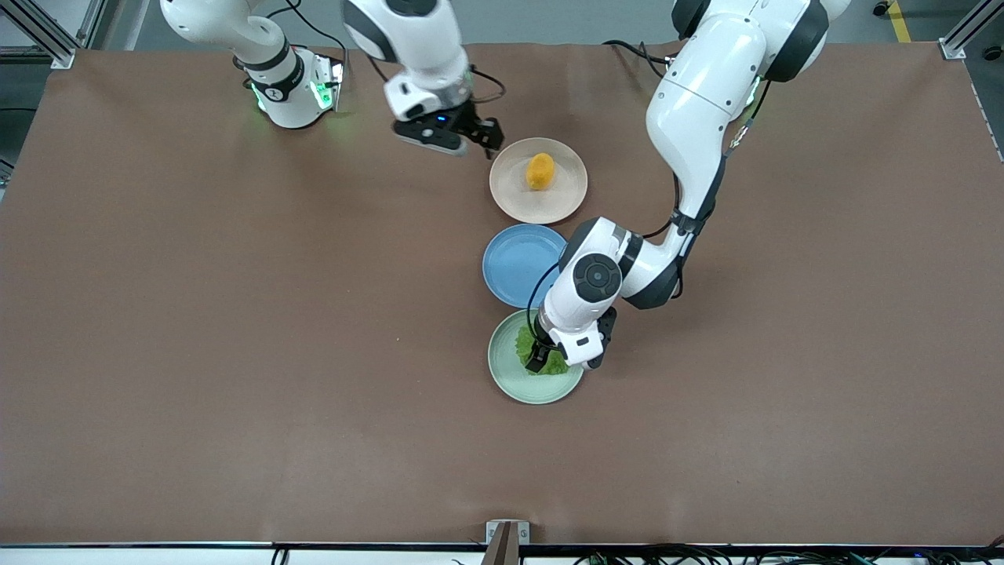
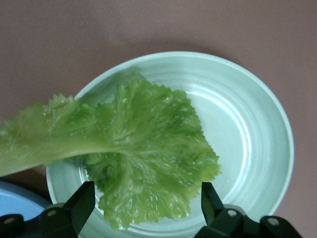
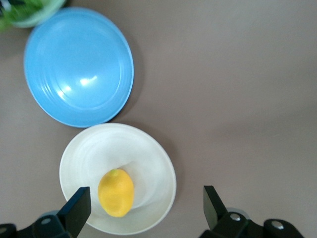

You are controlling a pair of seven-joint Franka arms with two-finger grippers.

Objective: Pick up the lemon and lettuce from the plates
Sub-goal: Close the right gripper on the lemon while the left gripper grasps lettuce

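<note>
The lettuce (image 1: 524, 340) (image 2: 143, 144), a crinkled green leaf, lies in the mint green plate (image 1: 514, 386) (image 2: 247, 124), with its pale stalk reaching over the rim. My left gripper (image 1: 551, 362) (image 2: 147, 198) is low over this plate and open, one finger on each side of the leaf's frilled end. The lemon (image 1: 540, 171) (image 3: 116, 193) rests on the beige-pink plate (image 1: 566, 200) (image 3: 153, 163). My right gripper (image 1: 481, 137) (image 3: 146, 203) hangs open above that plate's edge toward the right arm's end, holding nothing.
An empty blue plate (image 1: 514, 267) (image 3: 79, 64) sits between the two task plates, nearly touching both. The left arm's forearm (image 1: 627, 263) hangs beside the blue plate. The brown table (image 1: 235, 314) spreads wide on both sides.
</note>
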